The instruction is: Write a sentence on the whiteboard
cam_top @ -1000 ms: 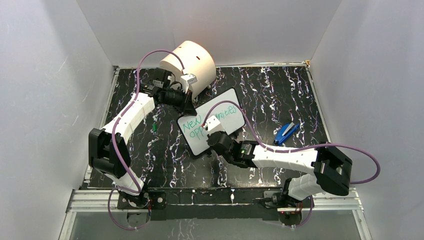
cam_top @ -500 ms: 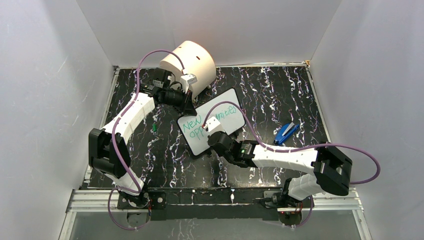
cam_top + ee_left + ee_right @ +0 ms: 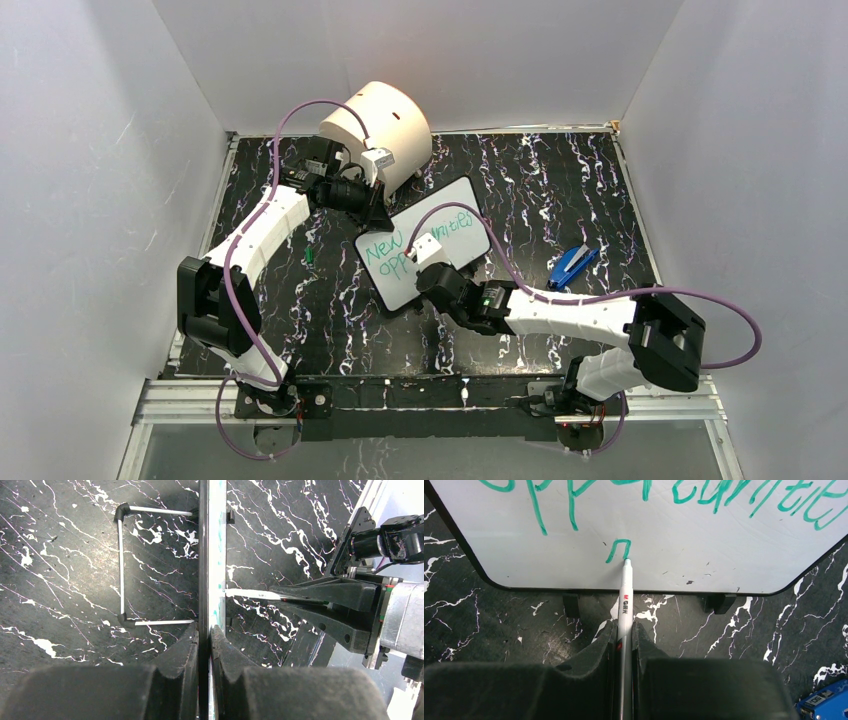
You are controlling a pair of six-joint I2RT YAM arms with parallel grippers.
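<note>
The whiteboard [image 3: 455, 205] stands tilted on the dark marbled table, propped on a wire stand [image 3: 121, 570]. Green lettering [image 3: 384, 246] reads "New" over a second line; only the second line shows large in the right wrist view [image 3: 704, 492]. My left gripper [image 3: 378, 212] is shut on the board's upper left edge [image 3: 205, 555], seen edge-on. My right gripper [image 3: 432, 262] is shut on a white marker [image 3: 624, 600]. Its tip touches the board at a small fresh green stroke [image 3: 618, 549] below the second line.
A big cream cylinder [image 3: 378, 120] stands behind the board at the back. A blue object [image 3: 572, 266] lies right of the board, also at the right wrist view's lower corner [image 3: 824, 700]. A small green piece [image 3: 310, 258] lies left of the board. White walls enclose the table.
The right gripper with the marker has shifted very slightly at the board. The left arm and the board have not moved.
</note>
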